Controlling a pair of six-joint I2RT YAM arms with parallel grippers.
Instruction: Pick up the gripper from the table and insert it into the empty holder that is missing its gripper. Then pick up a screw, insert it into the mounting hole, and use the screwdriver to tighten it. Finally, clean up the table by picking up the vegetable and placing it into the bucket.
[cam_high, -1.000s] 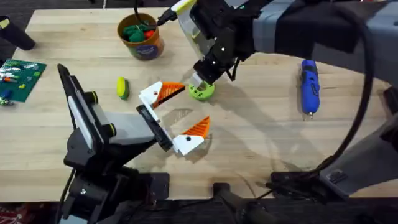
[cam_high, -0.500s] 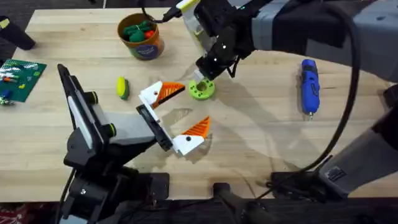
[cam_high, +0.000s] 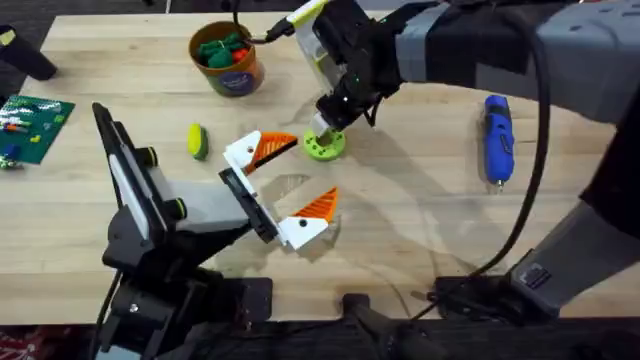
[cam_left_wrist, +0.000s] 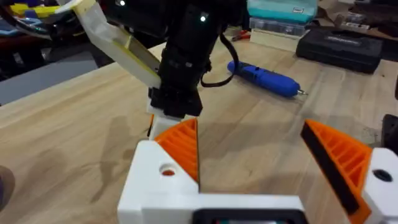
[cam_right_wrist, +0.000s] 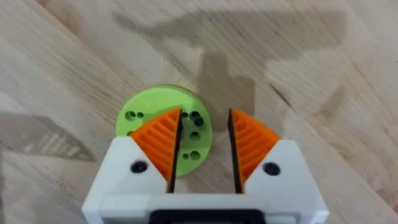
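**Overhead.** Screw-picking step, as judged. Right gripper (cam_high: 324, 127) hangs over the green disc (cam_high: 326, 149). Holder (cam_high: 250, 205) carries two fingers: the gripper piece (cam_high: 256, 150) at its far end and a fixed finger (cam_high: 308, 218). One vegetable (cam_high: 197, 141), one bucket (cam_high: 236, 80), one screwdriver (cam_high: 497, 138).

**Left wrist.** Left gripper (cam_left_wrist: 249, 130) stands wide with nothing between. The piece appears seated.

**Right wrist.** The jaws are narrow and empty above the disc's holes. Next: centre on one screw, then descend.
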